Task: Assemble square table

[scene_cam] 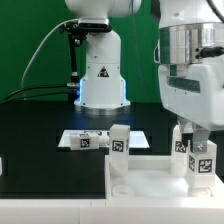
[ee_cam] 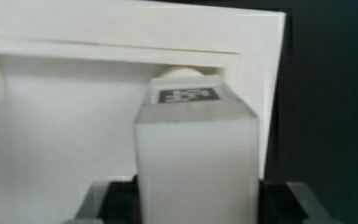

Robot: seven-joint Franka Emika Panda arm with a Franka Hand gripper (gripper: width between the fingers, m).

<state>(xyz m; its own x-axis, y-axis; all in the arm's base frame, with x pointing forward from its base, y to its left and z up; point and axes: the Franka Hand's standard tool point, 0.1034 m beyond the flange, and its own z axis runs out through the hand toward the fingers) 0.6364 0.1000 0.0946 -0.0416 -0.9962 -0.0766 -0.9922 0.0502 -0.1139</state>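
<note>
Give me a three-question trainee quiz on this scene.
1. True or false: the gripper is closed on a white leg that bears a tag.
2. Multiple choice: the marker board lies A) flat on the black table; B) on top of the held leg; C) between the gripper's fingers.
3. Fill in: the table top is ____ in colour.

Key: 1 true; 2 A; 3 black.
</note>
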